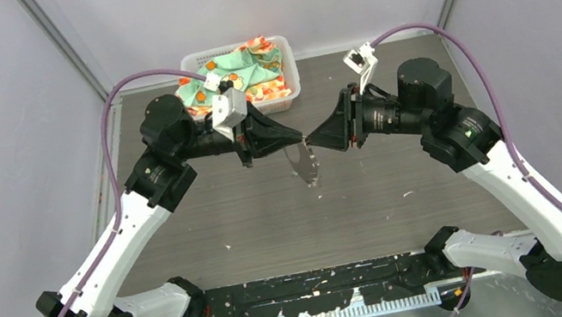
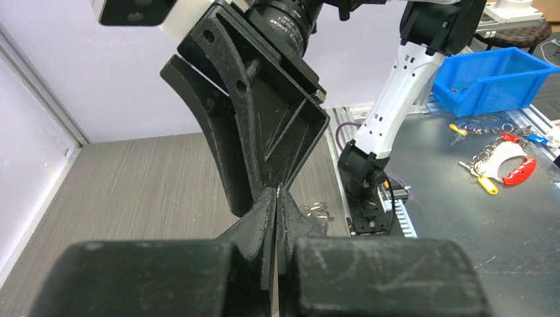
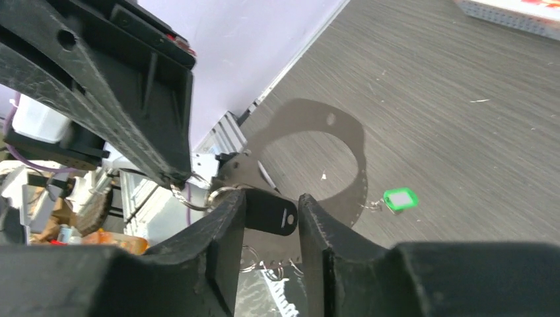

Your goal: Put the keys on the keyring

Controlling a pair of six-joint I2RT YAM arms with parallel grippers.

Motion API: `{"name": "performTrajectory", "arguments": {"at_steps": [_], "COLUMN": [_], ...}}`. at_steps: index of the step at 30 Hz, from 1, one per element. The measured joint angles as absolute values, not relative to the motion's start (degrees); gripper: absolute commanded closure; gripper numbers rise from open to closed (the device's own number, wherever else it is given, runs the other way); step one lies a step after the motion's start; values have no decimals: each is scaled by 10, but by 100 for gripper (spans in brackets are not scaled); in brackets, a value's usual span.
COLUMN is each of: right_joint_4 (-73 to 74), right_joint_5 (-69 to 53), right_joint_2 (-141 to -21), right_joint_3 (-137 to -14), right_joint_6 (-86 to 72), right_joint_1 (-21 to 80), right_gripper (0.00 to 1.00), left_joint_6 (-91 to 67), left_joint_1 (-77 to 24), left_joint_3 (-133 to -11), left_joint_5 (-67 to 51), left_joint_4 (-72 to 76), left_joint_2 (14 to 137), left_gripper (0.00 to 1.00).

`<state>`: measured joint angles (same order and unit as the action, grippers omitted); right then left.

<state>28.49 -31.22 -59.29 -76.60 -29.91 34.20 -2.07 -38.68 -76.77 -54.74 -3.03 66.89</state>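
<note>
The white basket [image 1: 288, 59] stood at the far edge of the table, filled with a crumpled mint-green cloth [image 1: 232, 75] printed in orange and red. In the left wrist view a blue bin [image 2: 492, 79] sat on a metal bench [image 2: 462, 224] beyond the table. Its contents were too small to make out, and loose keys, rings and a red piece lay on the bench beside it. The table [image 1: 226, 212] was grey with a wood grain, flecked with white specks, and closed in by pale walls and aluminium posts. Above its middle the two arms met tip to tip. The left gripper [image 2: 276, 201] had its fingers pressed together on a thin edge of metal, and the keyring [image 3: 304, 113] hung from there as a flat silver-grey arc with a toothed outer edge, clear of the table. The right gripper [image 3: 271, 198] faced it with its fingers parted. The black key [image 3: 271, 214] lay with its head across the gap between those fingers, close against one end of the keyring. The green key [image 3: 400, 198] sat just beside the keyring's toothed edge, joined by a small link; it hung clear of the table.
</note>
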Motion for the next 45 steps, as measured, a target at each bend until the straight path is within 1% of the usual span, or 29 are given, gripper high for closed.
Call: {"name": "performTrajectory", "arguments": {"at_steps": [3, 5, 11, 15, 26, 29, 31, 34, 35, 40, 41, 42, 43, 45], "right_joint_4": [296, 304, 292, 242, 187, 177, 173, 168, 167, 177, 190, 212, 237, 292], "right_joint_5": [-312, -312, -337, -372, -435, -447, -452, -456, -459, -466, -465, -464, -462, -457], "right_joint_2": [-588, -580, -541, -533, -578, -582, -583, -583, -583, -586, -588, -591, -595, -605], "right_joint_3": [-766, -766, -766, -762, -761, -761, -761, -761, -761, -763, -767, -776, -786, -811], "right_joint_6": [-283, -269, -229, -219, -209, -210, -212, -213, -214, -208, -200, -190, -177, -152], "right_joint_1": [335, 333, 333, 333, 333, 333, 333, 333, 333, 333, 333, 333, 333, 333], "right_gripper": [41, 38, 37, 42, 67, 77, 82, 96, 99, 99, 99, 99, 99, 99], "left_joint_6": [-21, -22, -28, -36, -57, -59, -60, -61, -62, -61, -57, -50, -41, -8], "left_joint_1": [-387, -387, -387, -387, -387, -387, -387, -387, -387, -387, -387, -387, -388, -390], "left_joint_3": [-768, -768, -768, -768, -780, -780, -780, -780, -780, -780, -780, -781, -783, -798], "left_joint_5": [-551, -551, -551, -554, -557, -557, -557, -557, -557, -555, -555, -555, -556, -564], "left_joint_4": [-27, -26, -25, -25, -25, -25, -25, -25, -25, -34, -43, -56, -70, -116], "left_joint_2": [666, 664, 664, 664, 668, 668, 670, 670, 670, 670, 670, 671, 672, 679], "left_gripper": [100, 100, 100, 100, 100, 100, 100, 100, 100, 100, 95, 86, 78, 67]}}
